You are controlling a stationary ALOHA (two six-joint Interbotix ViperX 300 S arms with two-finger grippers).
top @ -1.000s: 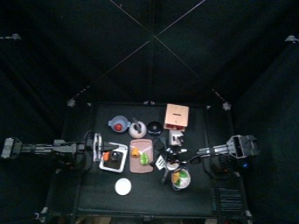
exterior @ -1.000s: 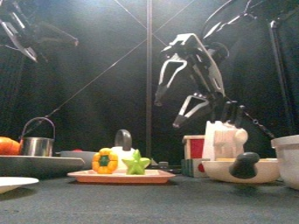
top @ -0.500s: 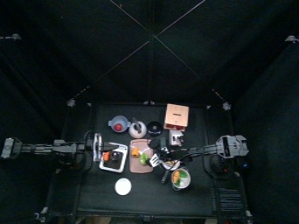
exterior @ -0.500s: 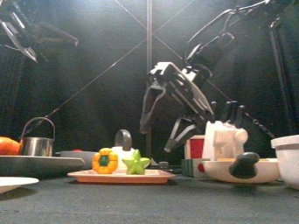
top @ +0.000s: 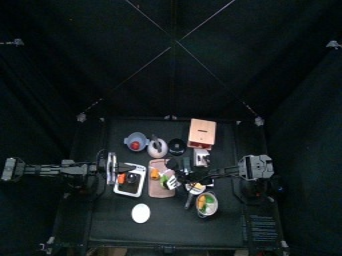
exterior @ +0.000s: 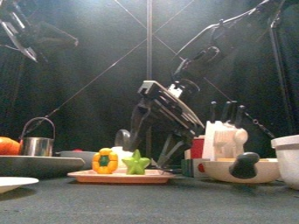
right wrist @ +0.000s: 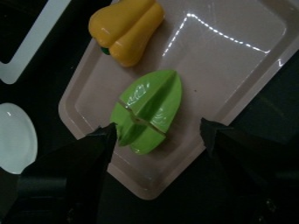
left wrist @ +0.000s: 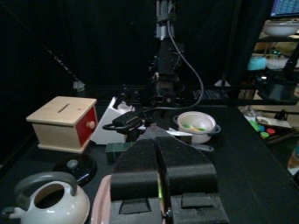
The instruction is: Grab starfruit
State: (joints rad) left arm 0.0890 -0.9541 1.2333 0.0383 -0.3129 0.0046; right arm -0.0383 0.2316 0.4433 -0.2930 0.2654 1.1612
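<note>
The small black surface (exterior: pixel 176 206) is crowded along its middle, with bare dark top showing only along the front edge in the front view. The right black arm (top: pixel 241 171) reaches in from the right and slants down toward the middle. The left black arm (top: pixel 54 171) rests at the left side, and its pincer (left wrist: pixel 165 171) has its jaws pressed together. In the left wrist view a light wooden box with a red front (left wrist: pixel 63 120) stands well to one side, with other things between it and the arm's reach.

The flat pinkish-beige plastic tray (right wrist: pixel 228 66) lies at the centre, its raised rim running close beside the fruit on two sides. A white knife block with black handles (exterior: pixel 222 136) stands just right of the tray, and a pale pan with a black handle sits in front of it, so the room on that side is tight. A small metal kettle with a hoop handle (exterior: pixel 38 140) stands well to the left.

The right pincer (right wrist: pixel 149 133) hangs over the tray with its jaws spread wide, one on either side of the green ridged starfruit (right wrist: pixel 149 109), apart from it. The yellow bell pepper (right wrist: pixel 125 26) lies near the starfruit on the same tray, a strip of bare tray between them.
</note>
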